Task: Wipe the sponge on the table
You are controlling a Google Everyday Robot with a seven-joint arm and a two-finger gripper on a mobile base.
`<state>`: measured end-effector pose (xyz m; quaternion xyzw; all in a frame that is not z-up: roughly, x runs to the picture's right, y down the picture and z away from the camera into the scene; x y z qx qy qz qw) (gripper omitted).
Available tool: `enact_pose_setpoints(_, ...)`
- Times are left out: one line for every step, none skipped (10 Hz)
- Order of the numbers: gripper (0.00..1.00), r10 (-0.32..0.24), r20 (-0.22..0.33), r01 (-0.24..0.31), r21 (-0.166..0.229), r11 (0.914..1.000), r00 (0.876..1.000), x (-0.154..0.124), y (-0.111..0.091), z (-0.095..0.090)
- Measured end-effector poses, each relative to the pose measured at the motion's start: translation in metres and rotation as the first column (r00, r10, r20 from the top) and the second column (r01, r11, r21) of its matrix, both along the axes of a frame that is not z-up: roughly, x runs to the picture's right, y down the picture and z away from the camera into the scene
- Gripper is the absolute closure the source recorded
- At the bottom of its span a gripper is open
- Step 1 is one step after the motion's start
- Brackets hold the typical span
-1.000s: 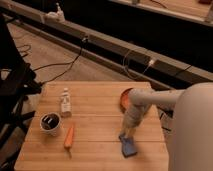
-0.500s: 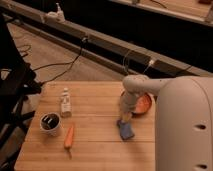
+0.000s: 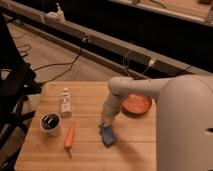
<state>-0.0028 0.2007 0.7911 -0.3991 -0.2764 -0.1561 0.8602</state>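
In the camera view, the gripper (image 3: 106, 121) hangs low over the middle of the table (image 3: 90, 156). Its tip meets the blue sponge (image 3: 108, 135), which lies just right of the carrot (image 3: 69, 136). How wide it stands, or whether it grips, cannot be told.

The gripper (image 3: 106, 122) is sitting over the upper end of the sponge (image 3: 108, 136) and covering it; actual contact cannot be told. To the gripper's right, the robot's arm (image 3: 185, 120) is hiding that side of the table (image 3: 85, 95) and overlapping the orange bowl (image 3: 136, 104). Below the gripper, the frame's lower edge is cutting off the table's near side. Far to the gripper's left, the contents of the cup (image 3: 50, 123) are showing only as dark shapes.
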Motion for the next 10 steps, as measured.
enact_pose_setpoints(1.0,0.024,0.019,-0.023,-0.015,0.9996,1.0,-0.003,0.013,-0.012)
enact_pose_setpoints(1.0,0.049,0.02,-0.048,-0.033,0.9983,0.999,0.0,0.024,-0.019)
enact_pose_setpoints(1.0,0.084,0.002,-0.084,-0.057,0.9948,0.996,0.012,0.042,-0.028)
enact_pose_setpoints(1.0,0.113,-0.036,-0.116,-0.078,0.9902,0.993,0.028,0.055,-0.032)
enact_pose_setpoints(1.0,0.138,-0.074,-0.144,-0.087,0.9857,0.988,0.045,0.064,-0.032)
enact_pose_setpoints(1.0,0.162,-0.121,-0.173,-0.091,0.9807,0.979,0.068,0.068,-0.031)
enact_pose_setpoints(1.0,0.185,-0.179,-0.202,-0.08,0.976,0.966,0.096,0.068,-0.025)
enact_pose_setpoints(1.0,0.197,-0.219,-0.217,-0.068,0.9739,0.956,0.117,0.063,-0.018)
enact_pose_setpoints(1.0,0.207,-0.257,-0.227,-0.05,0.9727,0.944,0.137,0.053,-0.01)
enact_pose_setpoints(1.0,0.211,-0.283,-0.23,-0.033,0.9727,0.935,0.15,0.041,-0.001)
